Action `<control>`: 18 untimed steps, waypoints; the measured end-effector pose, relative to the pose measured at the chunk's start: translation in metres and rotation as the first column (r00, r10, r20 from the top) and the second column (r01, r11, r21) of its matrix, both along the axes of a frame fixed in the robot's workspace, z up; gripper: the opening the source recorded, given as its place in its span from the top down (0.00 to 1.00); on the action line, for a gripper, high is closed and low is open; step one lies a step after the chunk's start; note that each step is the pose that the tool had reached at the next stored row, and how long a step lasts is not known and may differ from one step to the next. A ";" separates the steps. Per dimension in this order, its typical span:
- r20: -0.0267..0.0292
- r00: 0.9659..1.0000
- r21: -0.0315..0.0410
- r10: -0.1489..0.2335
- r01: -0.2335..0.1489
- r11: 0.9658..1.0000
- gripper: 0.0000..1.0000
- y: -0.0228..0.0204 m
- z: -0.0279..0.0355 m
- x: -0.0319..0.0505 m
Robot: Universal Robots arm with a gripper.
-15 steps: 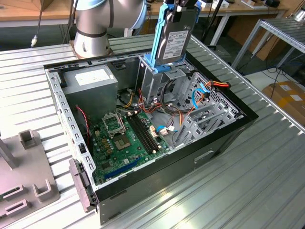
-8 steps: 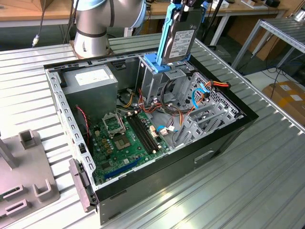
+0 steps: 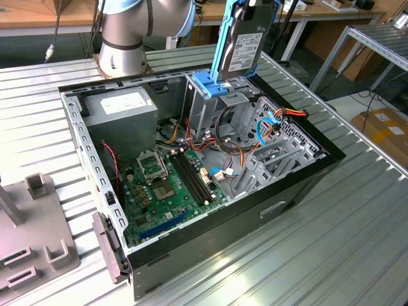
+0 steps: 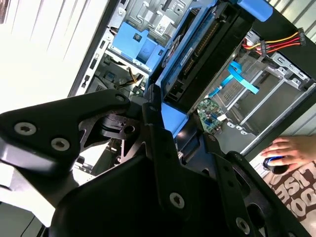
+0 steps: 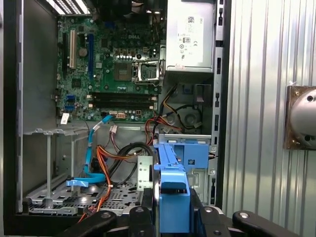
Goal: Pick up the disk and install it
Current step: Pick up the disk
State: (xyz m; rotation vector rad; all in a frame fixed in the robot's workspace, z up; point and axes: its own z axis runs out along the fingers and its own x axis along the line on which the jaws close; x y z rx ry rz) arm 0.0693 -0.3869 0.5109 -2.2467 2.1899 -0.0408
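Disk (image 3: pixel 245 46): in the air, standing on end, long axis vertical.
Gripper (image 5: pixel 174 219): fingers clamped on the disk's blue frame at its upper end.
Drive cage (image 3: pixel 205 85): just below the disk's lower end, inside the open computer case (image 3: pixel 210 245).

My arm (image 3: pixel 121 38) is silver-grey, round-bodied metal with a pale blue joint cap (image 3: pixel 186 16). My end effector (image 4: pixel 170 122) is matte black, angular, dotted with silver screws (image 4: pixel 177 200).

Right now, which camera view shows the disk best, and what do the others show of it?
The exterior view: the disk stands upright above the drive cage, white label facing the camera. The second wrist view shows its dark edge; the first wrist view, its blue bracket.
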 end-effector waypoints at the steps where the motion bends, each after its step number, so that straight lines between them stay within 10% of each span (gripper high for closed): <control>1: 0.000 1.000 0.000 0.000 0.000 1.000 0.63 0.0000 0.0033 0.0000; 18: 0.000 1.000 0.000 0.000 0.000 1.000 0.63 0.0000 0.0111 0.0000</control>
